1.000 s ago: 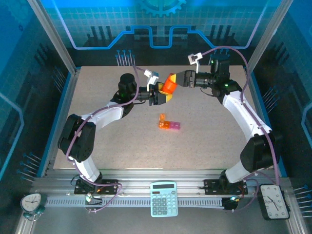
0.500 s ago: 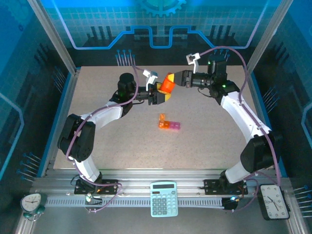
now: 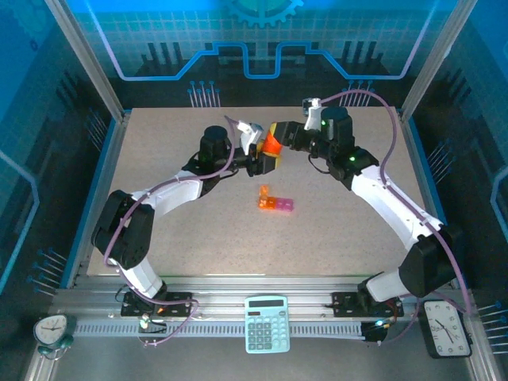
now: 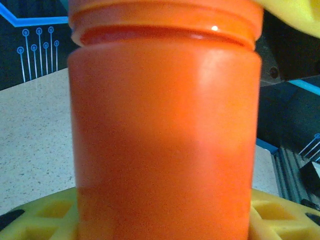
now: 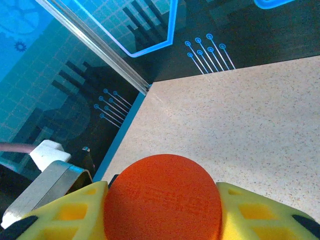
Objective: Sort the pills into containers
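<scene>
Hands meet over the far middle of the counter point(image 3: 198, 230), and between them I've got the orange pill bottle point(image 3: 270, 145). My left hand point(image 3: 263, 159) is pinching the bottle's body: on the left wrist camera its yellow fingers point(image 4: 45, 215) sit tight against either side of the orange wall, which bulks huge right at the lens. My right hand point(image 3: 280, 132) comes in from the other side and is pinched on the bottle's cap point(image 5: 162, 197); the right wrist view looks straight down on that round orange top, with yellow fingers point(image 5: 260, 215) touching it left and right.

The containers point(image 3: 275, 202), a small strip of orange and pink-magenta compartments, lie flat on the counter, nearer the arm bases than the bottle and well apart from both hands. Whether their lids are up, I can't tell from here.

Down on the front rail I see a light blue calculator point(image 3: 267, 323), with a clock point(image 3: 52, 328) at the left corner.
</scene>
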